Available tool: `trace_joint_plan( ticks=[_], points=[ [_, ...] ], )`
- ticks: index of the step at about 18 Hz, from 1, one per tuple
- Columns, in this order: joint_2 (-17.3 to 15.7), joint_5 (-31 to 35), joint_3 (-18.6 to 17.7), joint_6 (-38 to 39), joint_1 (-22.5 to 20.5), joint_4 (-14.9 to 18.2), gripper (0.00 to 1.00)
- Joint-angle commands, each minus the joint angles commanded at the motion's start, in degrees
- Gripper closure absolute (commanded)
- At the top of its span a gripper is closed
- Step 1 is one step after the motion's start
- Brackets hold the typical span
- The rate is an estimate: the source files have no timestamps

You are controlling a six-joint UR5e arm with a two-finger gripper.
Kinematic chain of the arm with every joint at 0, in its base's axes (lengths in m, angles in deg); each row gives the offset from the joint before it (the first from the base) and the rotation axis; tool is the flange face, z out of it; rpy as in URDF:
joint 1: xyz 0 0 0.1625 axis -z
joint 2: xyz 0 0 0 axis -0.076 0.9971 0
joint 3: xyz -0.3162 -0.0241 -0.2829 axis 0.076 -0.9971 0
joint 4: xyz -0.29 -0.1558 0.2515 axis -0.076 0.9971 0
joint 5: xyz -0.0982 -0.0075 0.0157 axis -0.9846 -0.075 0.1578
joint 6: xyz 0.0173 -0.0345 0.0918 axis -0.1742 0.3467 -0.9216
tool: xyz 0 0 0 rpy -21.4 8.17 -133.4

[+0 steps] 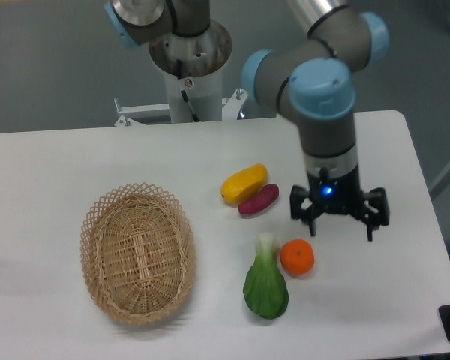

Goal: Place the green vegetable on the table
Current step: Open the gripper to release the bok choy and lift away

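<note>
The green vegetable (265,281) lies flat on the white table (75,157), dark leafy end toward the front edge, pale stem pointing back. Nothing holds it. My gripper (339,223) hangs up and to the right of it, above the table, clear of every object. Its fingers are spread wide with nothing between them, so it is open. An orange fruit (297,257) rests against the vegetable's right side, just below the gripper's left finger.
An oval wicker basket (137,253) sits at the left of the table with nothing in it. A yellow oblong vegetable (244,183) and a purple sweet potato (258,200) lie side by side behind the green vegetable. The arm's base (189,56) stands at the table's back edge.
</note>
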Motion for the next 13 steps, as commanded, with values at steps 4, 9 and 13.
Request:
trace_joint_plan(
  ticks=[4, 9, 13],
  points=[
    [-2.11, -1.93, -0.26, -12.99, -3.43, 5.27, 0.00],
    [-2.90, -2.03, -0.35, -14.78, -4.49, 6.69, 0.00],
    [-2.99, -2.47, -0.26, -14.69, -4.58, 6.61, 0.00]
  ],
)
